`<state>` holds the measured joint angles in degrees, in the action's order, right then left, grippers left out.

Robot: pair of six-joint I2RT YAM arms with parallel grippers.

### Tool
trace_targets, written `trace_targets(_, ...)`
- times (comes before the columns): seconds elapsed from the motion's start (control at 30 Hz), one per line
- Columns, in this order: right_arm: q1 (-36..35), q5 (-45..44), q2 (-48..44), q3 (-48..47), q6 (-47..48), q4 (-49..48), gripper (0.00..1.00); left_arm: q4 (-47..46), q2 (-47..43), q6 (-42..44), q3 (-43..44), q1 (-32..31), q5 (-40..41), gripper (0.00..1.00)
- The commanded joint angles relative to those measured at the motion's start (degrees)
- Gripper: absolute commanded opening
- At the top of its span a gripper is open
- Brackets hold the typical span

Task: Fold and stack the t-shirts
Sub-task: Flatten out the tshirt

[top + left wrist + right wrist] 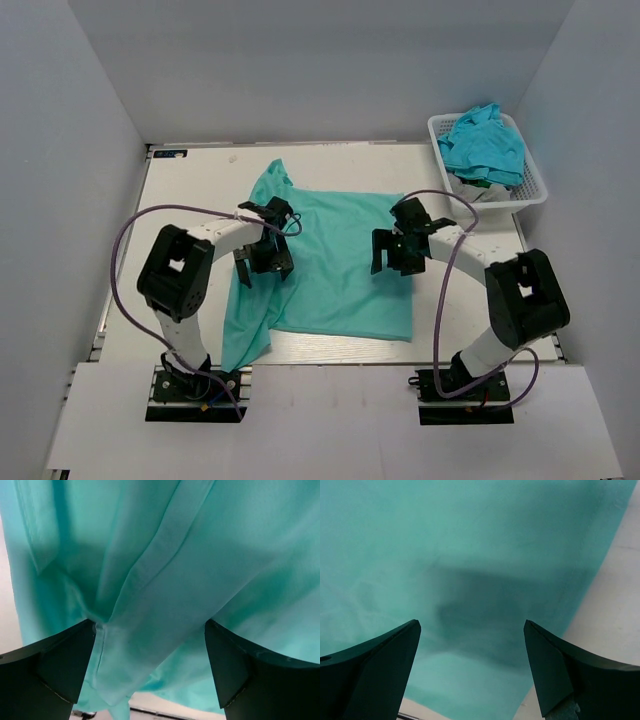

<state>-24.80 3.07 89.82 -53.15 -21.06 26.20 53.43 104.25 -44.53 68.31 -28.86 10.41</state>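
Note:
A teal t-shirt lies spread on the table, its left side folded inward with a sleeve near the far edge and a strip hanging toward the near edge. My left gripper is open just above the shirt's folded left edge. My right gripper is open above the flat right part of the shirt. More teal shirts are piled in the white basket.
The white mesh basket stands at the back right corner of the table. Bare table shows left of the shirt and on the right side. Grey walls surround the table.

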Motion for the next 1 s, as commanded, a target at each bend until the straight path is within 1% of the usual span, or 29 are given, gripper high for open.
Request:
trace_targets(0.0,0.5,-1.6,4.6,-2.6,-2.1,-3.9,0.90,-2.7,2.2,0.2,3.8,0.9,0.7,1.00)
trace_targets(0.03,0.5,-2.6,5.6,-3.5,-2.1,-3.8,0.90,-2.7,4.5,0.2,4.8,1.6,0.7,1.00)
trace_targets(0.07,1.0,-2.6,9.1,-4.7,-1.9,-2.7,0.90,-2.7,5.7,0.8,5.6,2.3,0.7,1.00)
trace_targets(0.1,1.3,-6.0,10.4,-8.3,-1.4,-2.4,0.90,-3.4,6.8,1.6,7.3,2.3,0.7,1.00)
trace_targets(0.13,1.6,-6.6,11.8,-9.5,-1.1,-2.1,0.90,-3.4,8.0,2.2,8.4,3.2,0.2,1.00)
trace_targets(0.17,2.7,-7.0,15.7,-10.8,-1.1,-1.3,0.90,-3.4,10.8,3.0,11.4,4.2,0.2,1.00)
trace_targets(0.2,3.3,-7.3,17.1,-15.3,-1.2,-0.6,0.90,-3.4,12.2,3.5,13.1,4.3,0.2,1.00)
trace_targets(0.23,4.3,-7.4,18.3,-16.8,-1.3,-0.1,0.90,-3.4,13.5,4.5,14.8,5.1,0.2,1.00)
trace_targets(0.27,5.4,-7.3,22.2,-19.9,-1.4,0.5,0.90,-3.4,16.5,5.2,18.9,6.2,-0.5,1.00)
trace_targets(0.33,6.9,-7.7,25.5,-27.3,-1.1,1.7,0.90,-2.3,19.7,7.6,24.0,6.7,-1.7,1.00)
trace_targets(0.37,8.2,-7.9,27.4,-29.3,-0.6,3.2,0.90,-1.7,21.2,8.6,30.4,7.5,-2.2,1.00)
trace_targets(0.4,9.2,-8.0,29.5,-31.5,-0.3,3.9,0.90,-0.7,24.2,9.4,34.0,8.1,-2.9,1.00)
trace_targets(0.43,9.6,-7.6,30.3,-38.8,0.9,4.6,0.90,1.6,25.5,11.1,41.4,8.1,-2.9,1.00)
trace_targets(0.47,9.8,-7.4,31.0,-41.4,1.8,7.7,0.90,3.0,26.4,11.7,44.9,8.1,-2.9,1.00)
trace_targets(0.5,10.1,-7.0,32.2,-47.4,2.3,8.7,0.90,4.2,27.1,13.0,48.1,8.6,-2.9,1.00)
trace_targets(0.53,10.2,-7.3,32.2,-48.8,4.7,9.2,0.90,6.0,27.1,13.0,52.2,8.6,-2.2,1.00)
trace_targets(0.57,9.8,-8.2,31.8,-49.6,5.0,9.8,0.90,6.5,25.6,13.0,53.0,8.6,-1.3,1.00)
trace_targets(0.6,9.6,-8.3,29.7,-49.9,5.5,9.7,0.90,6.5,24.0,13.7,53.0,8.6,0.3,1.00)
trace_targets(0.63,9.4,-7.9,28.8,-49.2,5.8,9.2,0.90,6.5,21.9,13.7,49.4,8.6,1.0,1.00)
trace_targets(0.67,9.2,-7.2,25.3,-48.4,5.9,8.9,0.90,6.0,16.7,13.7,46.6,8.6,2.2,1.00)
trace_targets(0.7,9.2,-7.0,23.9,-46.1,5.9,8.3,0.90,5.2,13.9,13.7,43.4,8.6,2.8,1.00)
trace_targets(0.73,9.2,-6.9,22.7,-43.1,5.6,7.9,0.90,5.2,11.1,12.7,36.4,8.6,2.8,1.00)
trace_targets(0.77,9.2,-6.8,19.9,-39.4,5.1,7.6,0.90,5.2,5.8,11.8,32.7,8.6,3.5,1.00)
trace_targets(0.8,8.9,-6.7,16.8,-37.5,4.7,6.4,0.90,5.2,3.0,11.0,24.9,8.6,3.5,1.00)
trace_targets(0.83,8.8,-6.5,13.8,-31.2,4.4,6.1,0.90,5.2,0.5,9.4,21.0,8.0,3.5,1.00)
trace_targets(0.87,8.7,-6.1,12.6,-29.1,3.9,5.8,0.90,5.2,-1.7,8.6,17.2,8.0,3.5,1.00)
trace_targets(0.9,8.8,-6.5,11.1,-26.9,3.1,5.0,0.90,5.2,-4.0,7.8,10.3,7.3,3.5,1.00)
trace_targets(0.93,9.1,-6.7,7.0,-21.0,2.6,5.0,0.90,5.7,-8.4,6.6,7.2,7.3,2.1,1.00)
trace_targets(0.97,8.9,-6.6,5.7,-19.2,1.6,4.8,0.90,5.7,-10.5,6.6,4.1,6.8,0.7,1.00)
